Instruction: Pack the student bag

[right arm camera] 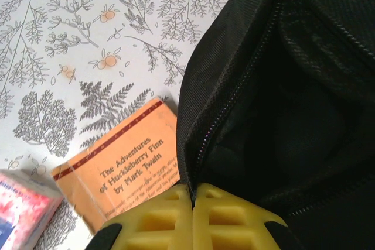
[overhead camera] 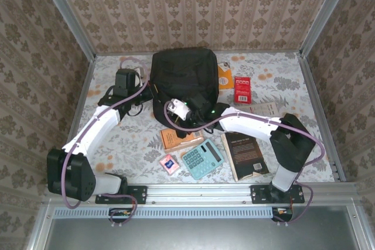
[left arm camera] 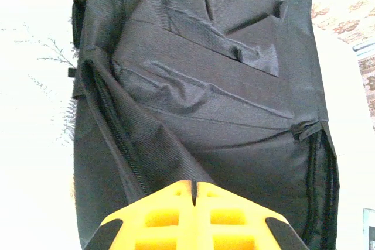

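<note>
The student bag [overhead camera: 184, 77] is a large black fabric backpack lying at the back middle of the table. My left gripper [overhead camera: 153, 88] is at the bag's left side. In the left wrist view its yellow fingers [left arm camera: 170, 215] are shut, pinching a raised fold of the bag's fabric [left arm camera: 176, 156] at the left gripper [left arm camera: 194, 184]. My right gripper [overhead camera: 171, 106] is at the bag's near edge. There the right gripper [right arm camera: 192, 188] is shut on the zipper edge [right arm camera: 205, 133] of the bag's dark open mouth [right arm camera: 281, 121].
An orange Huckleberry Finn book [overhead camera: 176, 139] [right arm camera: 123, 168] lies just in front of the bag. Near it lie a teal calculator [overhead camera: 202, 159], a small pink item [overhead camera: 169, 163] and a dark book [overhead camera: 245, 155]. A red book [overhead camera: 242, 89] and an orange item [overhead camera: 225, 77] lie right of the bag.
</note>
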`<state>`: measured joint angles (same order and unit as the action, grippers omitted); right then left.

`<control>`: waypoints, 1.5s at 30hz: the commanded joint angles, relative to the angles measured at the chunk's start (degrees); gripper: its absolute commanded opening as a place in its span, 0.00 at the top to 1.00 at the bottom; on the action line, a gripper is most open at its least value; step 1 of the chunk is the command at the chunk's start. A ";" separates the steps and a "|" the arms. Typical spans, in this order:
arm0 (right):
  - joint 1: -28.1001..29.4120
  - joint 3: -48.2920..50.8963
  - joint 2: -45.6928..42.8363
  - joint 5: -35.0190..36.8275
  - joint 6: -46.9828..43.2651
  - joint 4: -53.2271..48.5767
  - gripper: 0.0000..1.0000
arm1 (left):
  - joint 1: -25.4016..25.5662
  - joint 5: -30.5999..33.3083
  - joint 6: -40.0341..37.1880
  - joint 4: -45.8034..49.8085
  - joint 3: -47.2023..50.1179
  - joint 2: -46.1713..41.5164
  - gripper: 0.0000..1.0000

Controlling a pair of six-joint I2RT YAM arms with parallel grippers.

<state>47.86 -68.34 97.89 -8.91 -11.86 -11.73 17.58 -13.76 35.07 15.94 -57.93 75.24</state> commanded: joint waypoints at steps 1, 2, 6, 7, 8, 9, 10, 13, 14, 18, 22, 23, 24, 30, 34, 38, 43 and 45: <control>0.11 3.17 -4.66 1.27 -0.30 -2.10 1.00 | -1.58 1.77 -1.48 -0.17 -1.94 -1.29 1.00; 0.09 3.86 -5.41 1.18 -0.31 -2.40 1.00 | -1.85 2.13 -1.89 0.02 -2.29 -1.10 1.00; 0.05 6.64 -8.08 2.13 -0.41 -2.60 1.00 | -2.71 3.63 -3.03 1.18 -3.86 0.32 1.00; 0.01 7.33 -8.57 2.53 -0.36 -2.45 1.00 | -3.02 3.75 -3.07 1.13 -4.17 0.71 1.00; -0.01 7.94 -9.04 2.87 -0.22 -2.27 1.00 | -3.30 3.83 -2.99 1.11 -4.33 1.14 1.00; -0.07 8.40 -9.32 3.16 -0.12 -2.16 1.00 | -3.58 3.91 -2.90 1.06 -4.61 1.70 1.00; -0.14 8.70 -9.61 3.28 -0.10 -2.15 1.00 | -3.82 3.87 -2.73 0.97 -4.91 2.28 1.00; -0.43 9.51 -10.22 3.11 0.24 -2.16 1.00 | -4.24 4.22 -2.94 0.84 -6.31 4.38 1.00; -0.60 9.76 -10.49 3.10 0.38 -2.07 1.00 | -4.47 4.27 -2.99 0.92 -6.87 5.30 1.00; -1.64 10.58 -12.35 2.63 0.75 -1.91 1.00 | -5.19 4.40 -3.05 0.64 -8.78 7.71 1.00; -2.10 10.78 -13.92 2.03 0.13 -2.87 1.00 | -5.45 4.68 -3.69 0.79 -10.76 9.75 1.00; -2.07 10.68 -13.96 2.08 0.06 -3.22 1.00 | -5.54 4.85 -3.78 0.83 -11.29 10.36 1.00; -2.06 10.61 -14.12 2.14 -0.17 -3.60 1.00 | -5.54 4.96 -3.82 0.77 -11.84 10.96 1.00; -2.17 11.57 -15.11 2.65 -0.45 -3.72 1.00 | -6.15 6.02 -4.69 1.05 -14.94 14.49 1.00; -2.15 12.71 -15.72 2.38 -0.45 -3.08 1.00 | -6.51 6.31 -5.35 2.02 -17.03 16.86 1.00; -2.21 12.95 -16.16 2.12 -0.15 -2.69 1.00 | -6.52 5.22 -4.68 1.86 -16.15 16.75 1.00; -2.25 13.23 -17.55 3.55 3.02 1.09 0.79 | -5.69 4.15 -4.04 1.83 -13.71 13.36 1.00; -2.67 13.98 -20.53 3.72 6.10 4.44 0.63 | -4.92 3.62 -3.96 2.02 -12.39 11.66 1.00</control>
<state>45.69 -55.44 82.19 -6.15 -9.37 -10.11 12.36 -11.09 31.44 20.03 -71.53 91.18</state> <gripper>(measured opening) 0.324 0.043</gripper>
